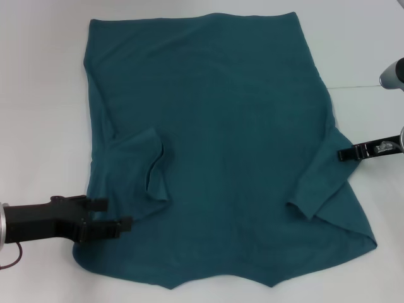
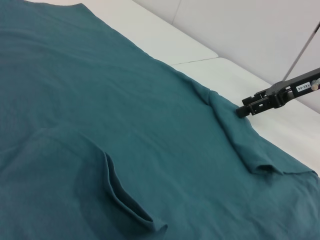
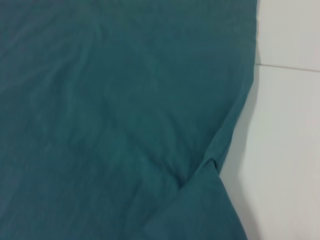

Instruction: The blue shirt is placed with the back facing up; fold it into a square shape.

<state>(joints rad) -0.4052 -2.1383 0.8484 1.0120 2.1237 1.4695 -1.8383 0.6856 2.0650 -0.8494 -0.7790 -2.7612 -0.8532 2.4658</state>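
Note:
The blue shirt [image 1: 221, 132] lies flat on the white table, plain side up, and fills most of the head view. Its left sleeve [image 1: 136, 167] and right sleeve [image 1: 319, 183] are both turned inward onto the body. My left gripper [image 1: 113, 214] is open, low at the shirt's near left edge, with its fingertips over the hem there. My right gripper [image 1: 341, 153] is open, and its tip touches the shirt's right edge beside the folded sleeve. The left wrist view shows that right gripper [image 2: 241, 111] against the cloth's edge. Only teal cloth [image 3: 125, 115] and table show in the right wrist view.
The white table [image 1: 44, 107] shows bare on both sides of the shirt. A seam in the tabletop [image 1: 360, 86] runs off to the right. A grey part of the right arm [image 1: 392, 74] hangs at the right edge.

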